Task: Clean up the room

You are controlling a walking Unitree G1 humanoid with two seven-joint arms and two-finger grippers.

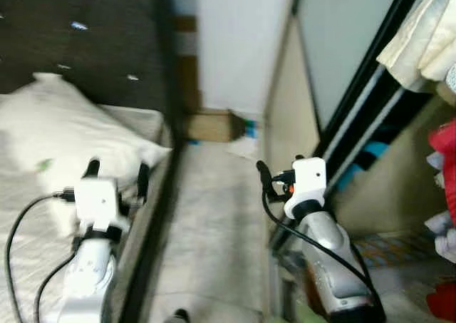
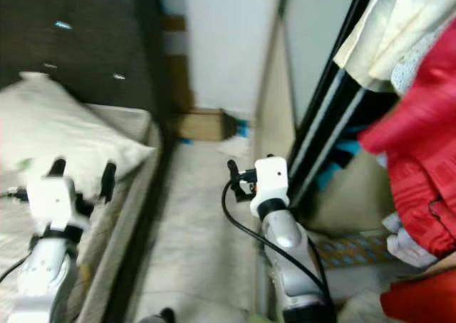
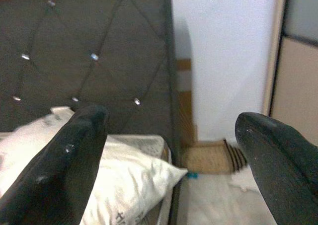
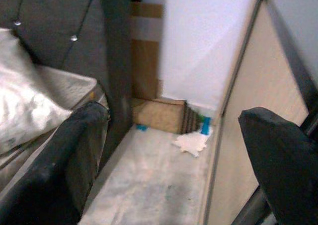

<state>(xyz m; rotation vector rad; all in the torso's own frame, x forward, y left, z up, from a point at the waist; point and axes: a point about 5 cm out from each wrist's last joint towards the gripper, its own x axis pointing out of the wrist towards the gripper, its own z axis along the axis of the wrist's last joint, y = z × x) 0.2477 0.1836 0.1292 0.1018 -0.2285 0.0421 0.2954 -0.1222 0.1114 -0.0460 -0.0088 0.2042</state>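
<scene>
A narrow strip of pale floor (image 1: 214, 223) runs between a bed and a wardrobe. At its far end a white crumpled scrap (image 4: 191, 143) lies on the floor beside a small blue item (image 4: 205, 125) and a flat cardboard box (image 1: 210, 125). My left gripper (image 1: 117, 175) is open over the bed's edge, close to a white pillow (image 1: 64, 123), with nothing between its fingers. My right gripper (image 1: 274, 177) is open above the floor by the wardrobe, also holding nothing. Both point toward the far wall.
The bed's dark tufted headboard (image 3: 89, 51) stands at the back left. A sliding wardrobe door (image 1: 342, 59) lines the right side. Cream cloth (image 1: 420, 38) and red clothes (image 2: 420, 152) hang at the right. More cardboard (image 4: 146, 46) leans against the white wall.
</scene>
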